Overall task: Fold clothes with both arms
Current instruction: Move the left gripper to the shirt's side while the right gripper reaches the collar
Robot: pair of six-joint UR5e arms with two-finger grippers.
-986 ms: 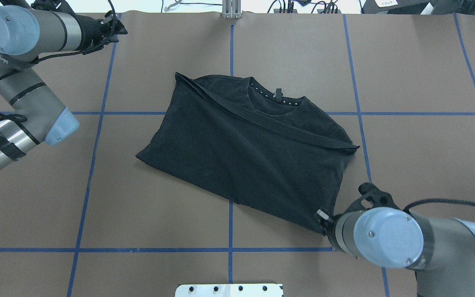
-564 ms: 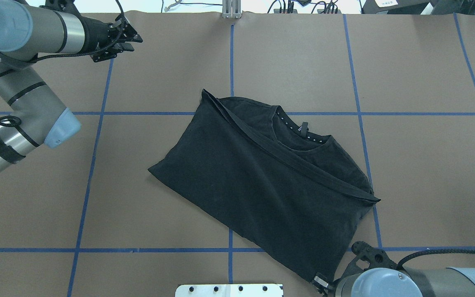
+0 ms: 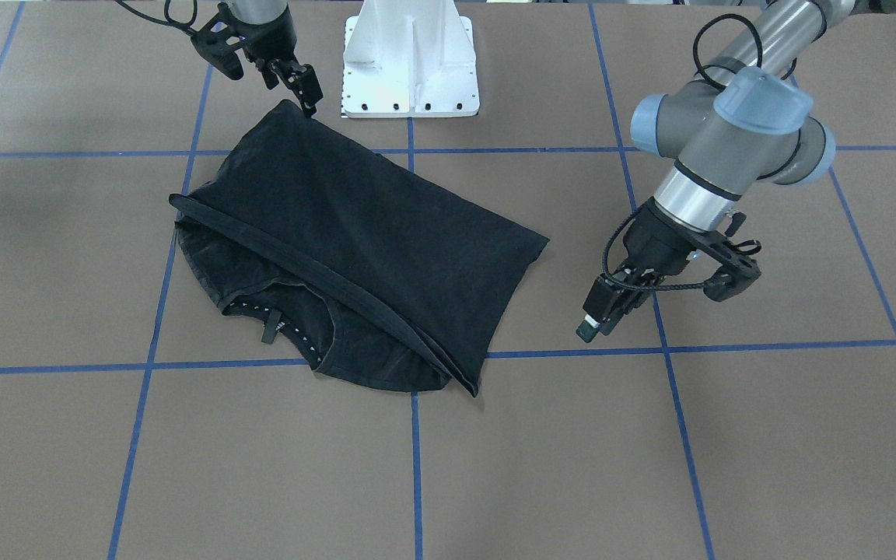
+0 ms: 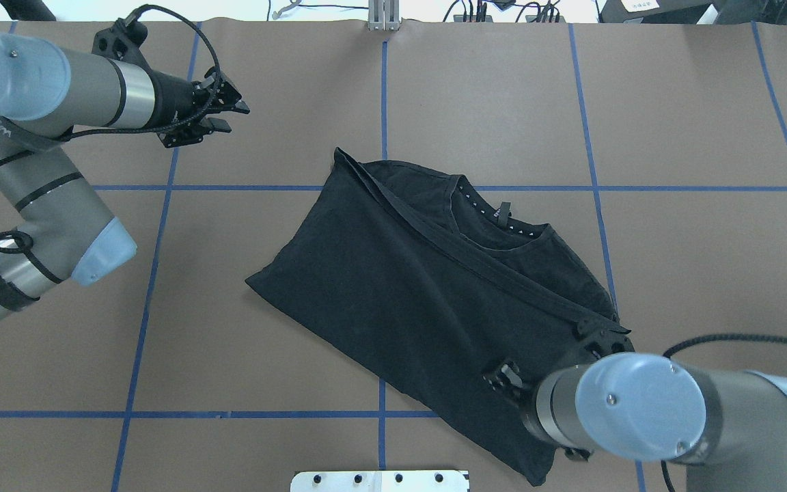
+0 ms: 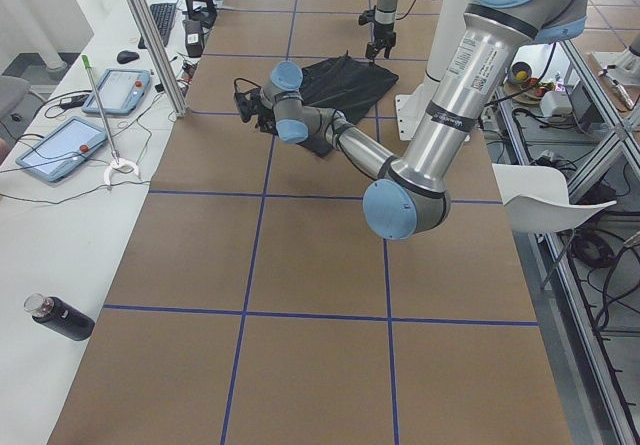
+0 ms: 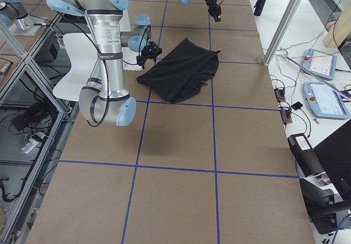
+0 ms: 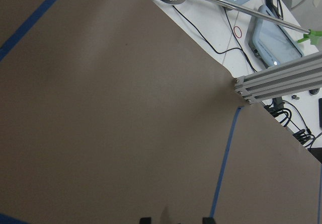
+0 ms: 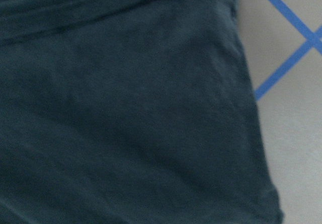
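The black T-shirt [image 4: 421, 294] lies folded in half on the brown table, its collar [image 4: 496, 219] at the far right. It also shows in the front view [image 3: 370, 225] and fills the right wrist view [image 8: 126, 108]. My right gripper [image 4: 505, 376] hovers just above the shirt's near right corner, looks open and holds nothing. In the front view the right gripper [image 3: 308, 97] is beside that corner. My left gripper [image 4: 235, 117] is open and empty over bare table, far left of the shirt. In the front view the left gripper [image 3: 589, 328] is right of the shirt's edge.
The white pedestal base [image 3: 409, 70] stands at the table's near edge, close to the shirt's corner. Blue tape lines [image 4: 161, 225] cross the table. An aluminium post [image 4: 383, 17] stands at the far edge. Tablets and cables [image 5: 60, 145] lie beyond the far edge.
My right gripper dragged the shirt toward the robot and to the right, then let go and rose over its corner. My left gripper moved nearer the shirt.
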